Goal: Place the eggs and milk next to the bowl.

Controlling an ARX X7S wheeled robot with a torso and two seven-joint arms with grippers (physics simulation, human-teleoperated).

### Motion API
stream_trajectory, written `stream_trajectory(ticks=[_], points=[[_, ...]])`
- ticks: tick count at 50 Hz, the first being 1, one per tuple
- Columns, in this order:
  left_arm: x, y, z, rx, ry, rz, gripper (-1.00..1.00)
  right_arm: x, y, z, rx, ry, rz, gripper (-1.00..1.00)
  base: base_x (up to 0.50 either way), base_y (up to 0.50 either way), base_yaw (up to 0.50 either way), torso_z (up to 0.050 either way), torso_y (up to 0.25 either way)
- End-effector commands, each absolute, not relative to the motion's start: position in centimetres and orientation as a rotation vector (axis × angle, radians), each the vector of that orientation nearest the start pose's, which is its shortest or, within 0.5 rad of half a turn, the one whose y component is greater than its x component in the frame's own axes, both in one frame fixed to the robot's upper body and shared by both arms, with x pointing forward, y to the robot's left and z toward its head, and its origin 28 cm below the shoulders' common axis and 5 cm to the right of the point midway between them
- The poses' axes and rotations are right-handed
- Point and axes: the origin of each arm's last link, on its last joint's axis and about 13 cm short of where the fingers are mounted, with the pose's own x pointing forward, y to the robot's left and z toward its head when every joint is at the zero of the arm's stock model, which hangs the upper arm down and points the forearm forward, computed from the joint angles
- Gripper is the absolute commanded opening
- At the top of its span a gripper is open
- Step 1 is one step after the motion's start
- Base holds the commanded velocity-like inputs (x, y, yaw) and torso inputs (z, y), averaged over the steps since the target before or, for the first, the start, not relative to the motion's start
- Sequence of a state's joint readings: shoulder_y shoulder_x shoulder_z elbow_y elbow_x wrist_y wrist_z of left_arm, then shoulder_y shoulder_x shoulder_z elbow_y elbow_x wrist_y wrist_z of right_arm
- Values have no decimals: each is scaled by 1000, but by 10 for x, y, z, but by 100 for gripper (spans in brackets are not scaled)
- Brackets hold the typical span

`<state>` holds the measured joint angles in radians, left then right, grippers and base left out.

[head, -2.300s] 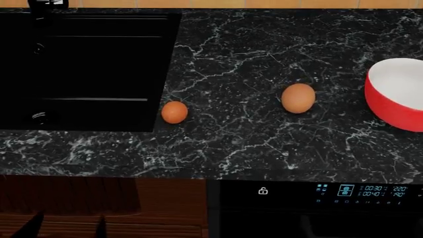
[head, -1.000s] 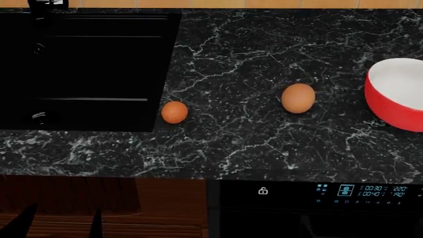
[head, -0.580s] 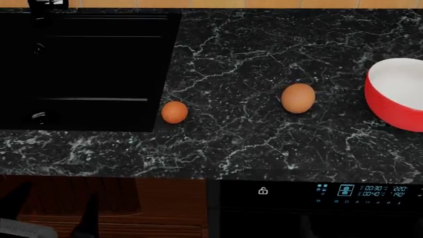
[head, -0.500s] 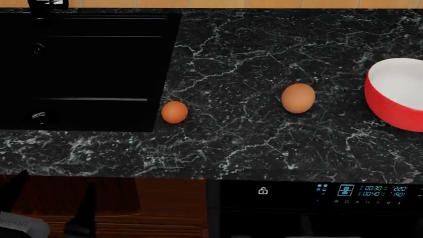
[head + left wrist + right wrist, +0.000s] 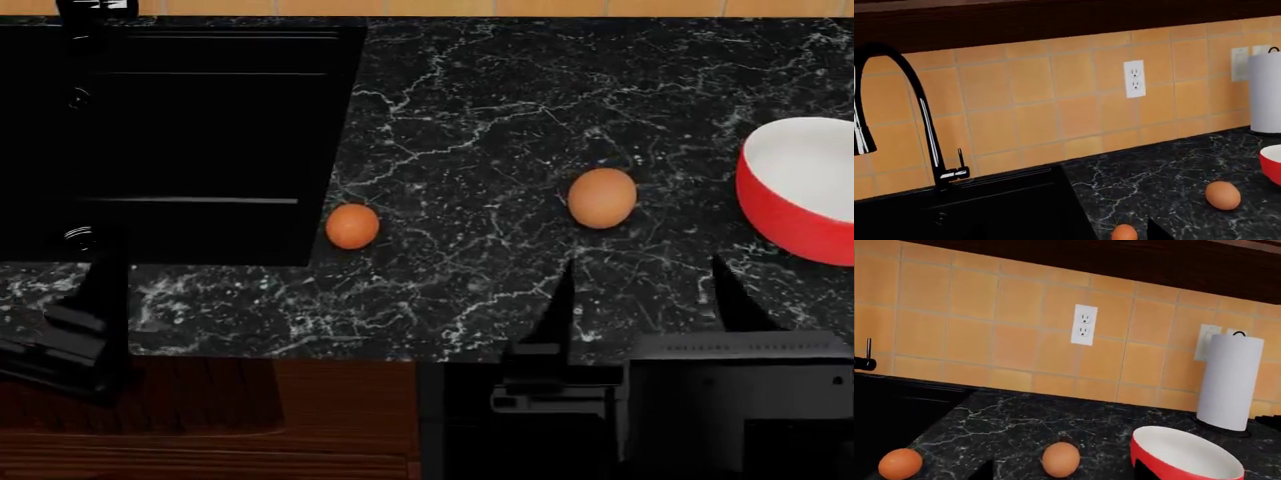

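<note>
Both arms have risen over the black marble counter (image 5: 481, 130), right gripper (image 5: 641, 290) spread apart.

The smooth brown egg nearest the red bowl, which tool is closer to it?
Right. The right tool sits just in front of that egg; the left tool is far across, by the sink.

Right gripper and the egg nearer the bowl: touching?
Apart. The head view shows the right gripper open, with bare countertop between it and that egg.

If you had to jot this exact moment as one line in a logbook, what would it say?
phase: approach | right end effector: open, empty | left end effector: unclear | eggs: on counter | bowl: untouched | milk: unseen
</note>
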<state>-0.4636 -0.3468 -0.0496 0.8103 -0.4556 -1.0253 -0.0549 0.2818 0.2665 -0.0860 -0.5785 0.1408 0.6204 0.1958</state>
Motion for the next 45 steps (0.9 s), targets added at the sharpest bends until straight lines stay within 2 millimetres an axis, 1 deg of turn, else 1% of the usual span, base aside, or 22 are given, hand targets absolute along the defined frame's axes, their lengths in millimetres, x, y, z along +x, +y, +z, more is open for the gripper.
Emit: stream_trajectory(ticks=[1,2,3,4,5,6,9,12,13,18,21,25,27,37,45], points=[[251,259,227,156,-256,-200,100,257,-134,192,-158,-262,-70,100,0,0,0,0,0],[252,259,227,190,-262,-197,100,258,-135,195,-159,-266,-72,100,0,0,0,0,0],[254,260,229,167,-288,-185,100,260,-136,200,-169,-271,-77,100,0,0,0,0,0],[258,263,231,138,-241,-166,100,263,-138,203,-167,-273,-79,100,0,0,0,0,0],[259,264,233,149,-273,-172,100,265,-139,207,-171,-277,-84,100,0,0,0,0,0],[260,265,234,110,-263,-158,100,266,-140,209,-172,-279,-84,100,0,0,0,0,0],[267,272,241,144,-259,-144,100,271,-144,224,-202,-293,-105,100,0,0,0,0,0],[268,274,246,144,-257,-148,100,274,-146,229,-200,-298,-106,100,0,0,0,0,0],[270,275,250,113,-250,-145,100,276,-146,233,-202,-299,-109,100,0,0,0,0,0],[278,280,256,107,-236,-115,100,283,-146,239,-207,-302,-100,100,0,0,0,0,0],[283,283,259,86,-225,-88,100,284,-145,240,-209,-301,-95,100,0,0,0,0,0],[284,283,256,99,-225,-94,100,284,-143,240,-215,-299,-87,100,0,0,0,0,0],[284,283,255,74,-212,-86,100,284,-143,239,-218,-296,-82,100,0,-109,0,0,0],[281,280,252,103,-211,-98,100,284,-141,236,-218,-284,-73,100,0,-490,0,0,0],[281,278,252,100,-208,-107,100,285,-140,237,-227,-280,-65,100,0,-500,0,0,0]])
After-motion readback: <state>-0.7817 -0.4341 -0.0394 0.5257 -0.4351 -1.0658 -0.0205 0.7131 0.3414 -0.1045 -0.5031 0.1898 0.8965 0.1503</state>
